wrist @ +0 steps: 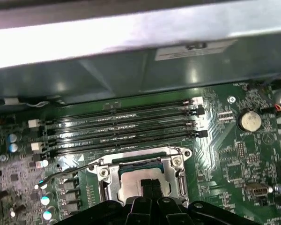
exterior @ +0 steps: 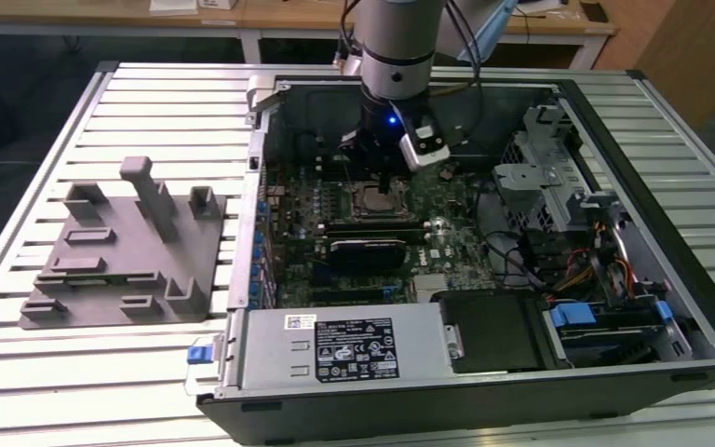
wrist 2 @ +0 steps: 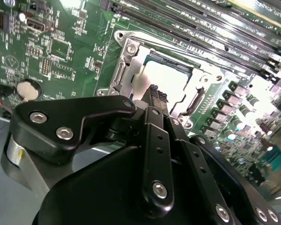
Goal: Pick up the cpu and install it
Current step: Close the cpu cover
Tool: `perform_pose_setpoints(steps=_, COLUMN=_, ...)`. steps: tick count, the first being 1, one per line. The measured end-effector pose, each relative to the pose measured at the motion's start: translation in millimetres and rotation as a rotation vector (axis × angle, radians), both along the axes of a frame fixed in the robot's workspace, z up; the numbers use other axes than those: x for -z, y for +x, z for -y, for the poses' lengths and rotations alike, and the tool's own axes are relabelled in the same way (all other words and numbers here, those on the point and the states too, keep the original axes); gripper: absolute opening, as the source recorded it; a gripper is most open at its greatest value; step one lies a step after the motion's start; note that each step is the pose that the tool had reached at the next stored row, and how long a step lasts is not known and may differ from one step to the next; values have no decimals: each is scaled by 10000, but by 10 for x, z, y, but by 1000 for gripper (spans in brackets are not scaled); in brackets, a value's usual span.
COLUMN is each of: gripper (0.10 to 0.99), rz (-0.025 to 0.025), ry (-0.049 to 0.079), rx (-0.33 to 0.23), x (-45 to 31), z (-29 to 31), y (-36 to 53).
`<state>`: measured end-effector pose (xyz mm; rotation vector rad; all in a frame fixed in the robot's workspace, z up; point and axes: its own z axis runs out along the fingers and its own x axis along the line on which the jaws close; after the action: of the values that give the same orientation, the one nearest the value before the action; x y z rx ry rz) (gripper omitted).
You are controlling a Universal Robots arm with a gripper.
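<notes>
The cpu (wrist: 131, 180) is a pale silver-grey square lying flat inside the metal socket frame (wrist: 175, 161) on the green motherboard (wrist: 234, 154). It shows bright in the second wrist view (wrist 2: 171, 79) and small in the exterior view (exterior: 378, 196). My gripper (wrist: 151, 187) hangs just above the socket, over the cpu's edge. Its two black fingertips are pressed together with nothing between them, in both wrist views (wrist 2: 157, 96). In the exterior view the gripper (exterior: 380, 169) reaches down into the open computer case from the arm above.
A thin socket lever (wrist: 68, 172) sticks out beside the frame. Memory slots (wrist: 122, 126) run behind the socket, and a black module (exterior: 364, 250) lies in front of it. The case walls, drive cage (exterior: 544, 158) and power supply (exterior: 332, 346) hem the board in. A grey fixture (exterior: 122, 247) stands on the table (exterior: 34, 391).
</notes>
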<state>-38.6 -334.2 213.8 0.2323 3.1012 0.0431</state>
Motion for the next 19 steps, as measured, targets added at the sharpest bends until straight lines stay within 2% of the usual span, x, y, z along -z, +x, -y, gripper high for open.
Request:
perform_pose_setpoints(steps=3, gripper=106, rz=0, ry=-1, rx=-52, x=-24, z=1, y=-1)
perform_pose_setpoints(steps=10, gripper=106, rz=22, ry=0, rx=-53, x=-151, z=1, y=-1)
perform_pose_setpoints(steps=19, gripper=106, rz=32, ry=-3, rx=-52, x=-167, z=47, y=-1)
